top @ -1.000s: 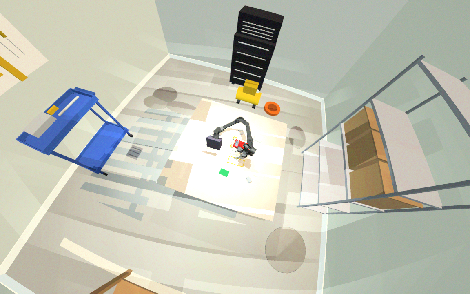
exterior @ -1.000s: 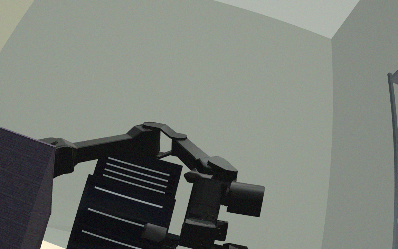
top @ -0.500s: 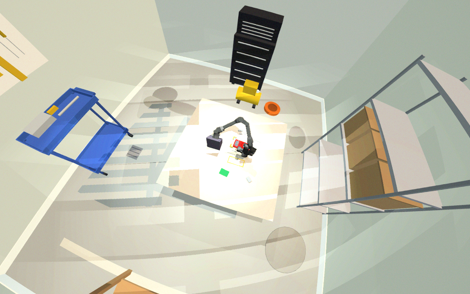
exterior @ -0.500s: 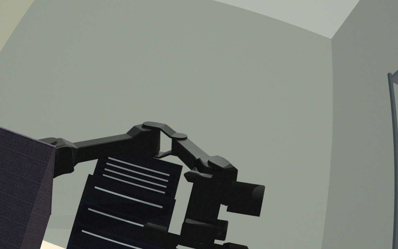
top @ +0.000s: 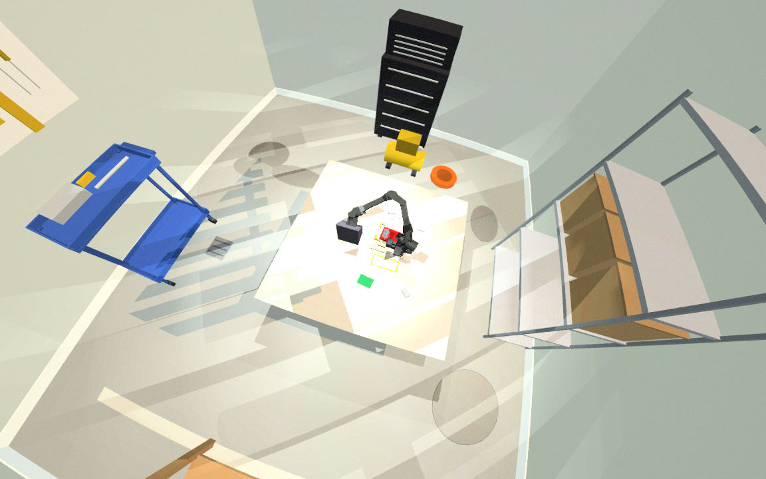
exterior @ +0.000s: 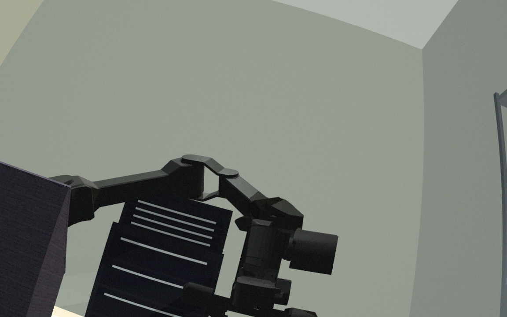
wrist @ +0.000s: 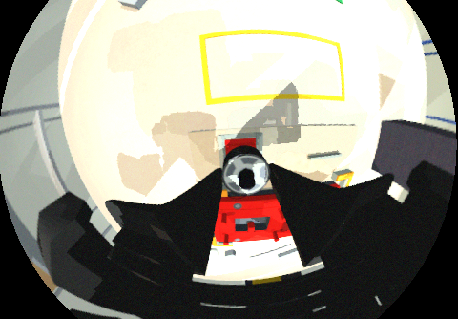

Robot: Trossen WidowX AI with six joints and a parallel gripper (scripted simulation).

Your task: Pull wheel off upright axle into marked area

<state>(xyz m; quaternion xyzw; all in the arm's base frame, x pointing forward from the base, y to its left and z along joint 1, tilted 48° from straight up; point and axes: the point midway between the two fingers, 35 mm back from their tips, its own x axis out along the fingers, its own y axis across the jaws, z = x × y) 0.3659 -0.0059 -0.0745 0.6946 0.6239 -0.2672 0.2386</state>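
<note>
Your hand (wrist: 247,176) was pinching the wheel (wrist: 246,172): in the wrist view its two dark fingers pressed against either side of the grey, round wheel, which sat above the red fixture (wrist: 250,223). Whether the wheel had come off the axle could not be told. In the top view the hand (top: 396,249) stood near the middle of the table (top: 338,309), over the red fixture (top: 387,233), with the yellow-outlined marked area (top: 384,262) just beside it on the side toward the table's near edge. A green patch (top: 365,281) lay farther toward that edge, apart from the marked area. The exterior view cut off the fingertips.
</note>
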